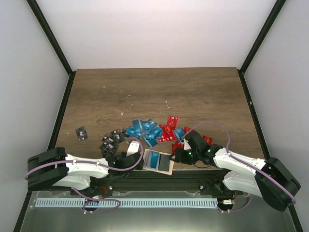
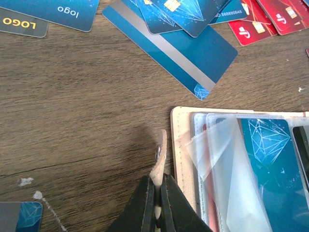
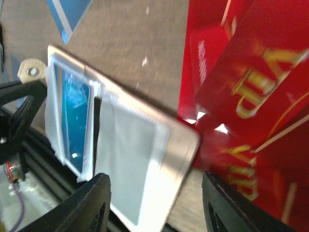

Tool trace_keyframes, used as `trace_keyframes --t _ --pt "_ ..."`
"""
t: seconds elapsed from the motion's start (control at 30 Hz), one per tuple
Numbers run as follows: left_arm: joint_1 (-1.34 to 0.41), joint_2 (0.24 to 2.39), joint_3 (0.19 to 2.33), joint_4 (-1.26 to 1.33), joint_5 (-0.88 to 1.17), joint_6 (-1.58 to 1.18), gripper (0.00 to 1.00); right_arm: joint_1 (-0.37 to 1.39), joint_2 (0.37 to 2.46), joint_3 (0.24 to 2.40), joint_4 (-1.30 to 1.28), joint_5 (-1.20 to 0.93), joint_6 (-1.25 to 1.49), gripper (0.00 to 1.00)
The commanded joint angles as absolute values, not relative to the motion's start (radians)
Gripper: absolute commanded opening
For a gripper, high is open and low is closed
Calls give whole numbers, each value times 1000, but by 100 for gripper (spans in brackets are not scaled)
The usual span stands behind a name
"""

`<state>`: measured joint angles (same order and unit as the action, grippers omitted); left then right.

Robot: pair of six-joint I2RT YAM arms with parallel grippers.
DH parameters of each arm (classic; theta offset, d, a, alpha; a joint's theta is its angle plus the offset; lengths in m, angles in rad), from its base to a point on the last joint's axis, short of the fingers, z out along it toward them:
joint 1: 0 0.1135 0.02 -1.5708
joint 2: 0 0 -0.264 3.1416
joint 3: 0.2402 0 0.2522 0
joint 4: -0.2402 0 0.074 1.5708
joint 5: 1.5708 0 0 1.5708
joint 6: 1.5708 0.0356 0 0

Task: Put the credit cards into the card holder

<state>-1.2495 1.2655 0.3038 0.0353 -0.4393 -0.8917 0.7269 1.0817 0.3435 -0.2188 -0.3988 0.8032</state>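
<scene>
— What takes up most of the scene?
— A brown wood table (image 1: 154, 92). The left arm (image 1: 77, 170) and the right arm (image 1: 241, 171) both reach in from its near edge and meet around the middle.
— Where's the holder?
— The holder (image 1: 158, 161) lies flat and open at the near edge, between the two grippers, with its clear sleeves (image 3: 130, 159) facing up. A blue card (image 2: 270, 154) sits inside the left sleeve. The sleeve to its right looks pale, and I can't tell what is in it.
— And the loose cards?
— They are spread on the table just beyond the holder. The blue cards (image 1: 145, 129) are heaped at the centre. The red cards (image 1: 170, 130) overlap to their right, and the black cards (image 1: 111, 141) cluster to their left. One black card (image 1: 82, 133) lies alone, well apart to the left.
— What about the left gripper?
— The left gripper (image 2: 157, 182) has its fingers pressed together on the holder's tab (image 2: 161, 147). The tab is a small beige strap with a metal snap that sticks out from the holder's left side. It stands on edge between the pads.
— And the right gripper?
— The right gripper (image 3: 154, 181) is partly open. Its two fingers stand either side of the holder's right end, close to the red cards. Neither finger clearly touches the holder.
</scene>
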Motion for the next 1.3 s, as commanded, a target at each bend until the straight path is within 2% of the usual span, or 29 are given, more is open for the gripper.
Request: trace_keyframes --t 0.0,0.13,0.33,0.77,1.27 --pt "-1246 1257 274 114 -416 -938 4 778 1083 311 -171 -481 890 57" --pt "-1245 1247 252 166 -394 -942 4 798 1125 279 -80 -482 956 60" --pt "-1246 1256 245 181 -374 -932 4 800 1151 257 46 -485 1002 59" --pt "-1246 1252 262 144 -391 -934 4 807 969 288 17 -528 1008 56" --pt "-1246 1282 281 141 -392 -945 4 911 1053 345 147 -527 1033 55"
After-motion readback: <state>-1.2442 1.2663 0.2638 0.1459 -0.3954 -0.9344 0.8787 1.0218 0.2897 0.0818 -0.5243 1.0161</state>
